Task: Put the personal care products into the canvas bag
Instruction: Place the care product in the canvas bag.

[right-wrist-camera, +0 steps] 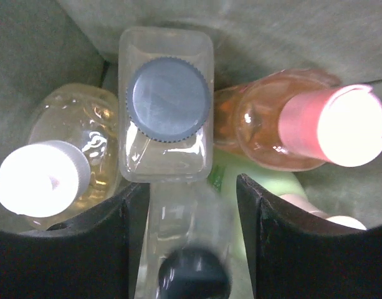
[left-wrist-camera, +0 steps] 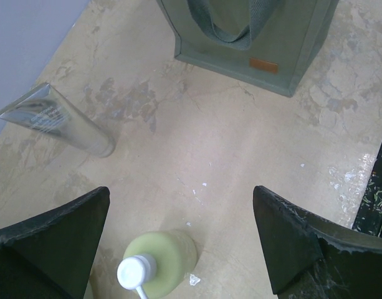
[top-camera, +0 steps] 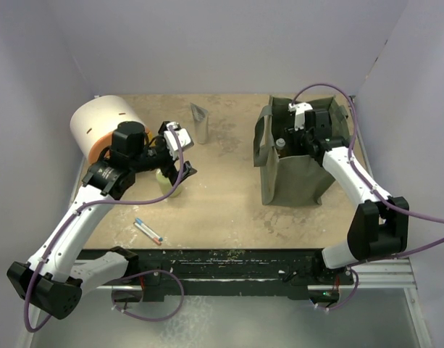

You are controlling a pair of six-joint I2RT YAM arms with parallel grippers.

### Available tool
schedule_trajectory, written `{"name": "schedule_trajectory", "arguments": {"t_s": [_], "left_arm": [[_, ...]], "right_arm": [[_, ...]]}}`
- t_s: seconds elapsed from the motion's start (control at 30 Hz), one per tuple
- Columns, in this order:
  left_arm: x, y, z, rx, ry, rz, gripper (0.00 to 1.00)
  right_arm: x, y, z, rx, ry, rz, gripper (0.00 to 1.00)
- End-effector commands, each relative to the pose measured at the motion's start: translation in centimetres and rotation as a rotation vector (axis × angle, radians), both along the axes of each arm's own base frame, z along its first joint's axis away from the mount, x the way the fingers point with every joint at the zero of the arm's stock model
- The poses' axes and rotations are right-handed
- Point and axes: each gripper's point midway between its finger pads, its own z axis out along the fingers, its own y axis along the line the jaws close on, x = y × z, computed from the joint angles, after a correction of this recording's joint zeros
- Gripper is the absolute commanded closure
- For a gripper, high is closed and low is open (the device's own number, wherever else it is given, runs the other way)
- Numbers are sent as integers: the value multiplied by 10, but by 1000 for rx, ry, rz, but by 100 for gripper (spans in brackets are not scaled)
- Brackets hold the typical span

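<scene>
A pale green pump bottle point(left-wrist-camera: 162, 252) stands on the table, low between the fingers of my open left gripper point(left-wrist-camera: 181, 190) and nearer the left one; in the top view the bottle point(top-camera: 168, 181) is just below that gripper point(top-camera: 177, 165). A silver-grey tube point(left-wrist-camera: 66, 119) stands further back point(top-camera: 200, 122). My right gripper point(top-camera: 299, 138) reaches down into the olive canvas bag point(top-camera: 294, 177). In its wrist view the gripper point(right-wrist-camera: 189, 187) is open around a blurred clear bottle with a black cap point(right-wrist-camera: 191, 255). Beside it stand a clear dark-capped bottle point(right-wrist-camera: 167, 106), an amber one point(right-wrist-camera: 53, 168) and an orange one point(right-wrist-camera: 284, 124).
A white and orange domed box point(top-camera: 106, 125) sits at the back left, behind the left arm. A thin pen-like stick point(top-camera: 148, 230) lies near the front edge. The bag point(left-wrist-camera: 253, 37) stands right of centre; purple walls enclose the table.
</scene>
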Motion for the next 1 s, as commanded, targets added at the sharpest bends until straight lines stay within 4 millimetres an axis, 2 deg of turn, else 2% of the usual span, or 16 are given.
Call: {"name": "schedule_trajectory", "arguments": {"t_s": [0.0,0.27,0.73,0.97], "left_arm": [[-4,0,10,-8,-50,-17,1],[-6,3,8,0,-58,-8,1],[-6,7,8,10,-69,8,1],[-8,8,10,8,-75,7,1]], "right_arm": [[28,-6,44,-21,-150,-14,39],[28,-3,53,-9,-157,-6,34],[26,-4,94,3,-231,-15,23],[25,-5,108,2,-247,-20,17]]}}
